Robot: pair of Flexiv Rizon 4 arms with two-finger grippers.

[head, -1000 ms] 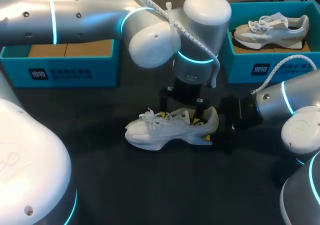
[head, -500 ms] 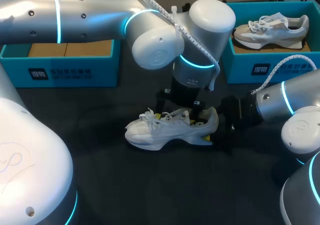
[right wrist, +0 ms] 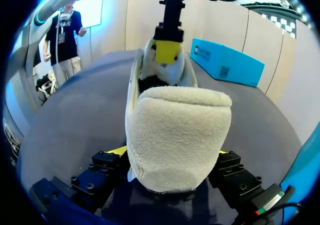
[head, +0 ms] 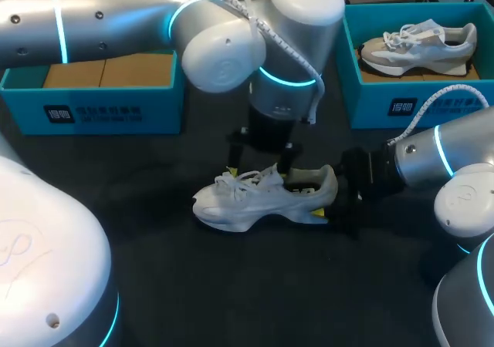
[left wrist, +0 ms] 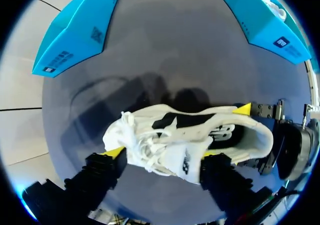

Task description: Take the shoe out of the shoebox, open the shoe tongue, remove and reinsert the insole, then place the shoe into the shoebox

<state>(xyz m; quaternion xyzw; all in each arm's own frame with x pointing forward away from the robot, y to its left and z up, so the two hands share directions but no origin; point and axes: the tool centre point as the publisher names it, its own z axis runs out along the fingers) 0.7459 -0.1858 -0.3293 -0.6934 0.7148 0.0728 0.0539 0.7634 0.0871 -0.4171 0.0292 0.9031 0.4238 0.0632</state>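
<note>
**Occlusion notes**

Shoe (head: 262,197) interior dark, insole discernible by its white logo. Heel (right wrist: 175,135) fills right wrist view, covering right gripper's fingertips; black fingers show each side. Tongue and laces (left wrist: 145,150) overlap left gripper (left wrist: 160,155); contact unclear. Left arm (head: 154,23) hides part of left shoebox (head: 100,104).

Glossy silver arms (head: 116,15) with cyan light rings (head: 60,23), white cables (head: 287,48).

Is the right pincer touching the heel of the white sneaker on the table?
Touching. The right wrist view shows the right pincer with its yellow-tipped fingers pressed against both sides of the heel of the white sneaker.
</note>
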